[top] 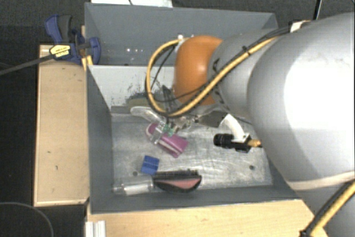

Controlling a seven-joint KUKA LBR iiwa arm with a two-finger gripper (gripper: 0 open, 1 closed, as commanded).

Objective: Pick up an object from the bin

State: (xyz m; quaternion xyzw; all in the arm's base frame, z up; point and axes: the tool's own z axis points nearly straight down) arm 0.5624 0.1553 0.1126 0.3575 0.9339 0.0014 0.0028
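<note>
From my seat, the claw (167, 130) hung low over the middle of the bin (100, 136), right above a purple block (173, 143) that lay tilted on the floor. I could not tell whether the claw was spread or pressed together, because the orange wrist cover (191, 77) and its cables hid too much. A clear plastic piece (143, 113) lay just beside the claw. Near the front wall sat a small blue block (150, 164), a dark oval brush (177, 181) and a silver tube (133, 188). A white-and-black nozzle (232, 135) lay apart, under the arm.
</note>
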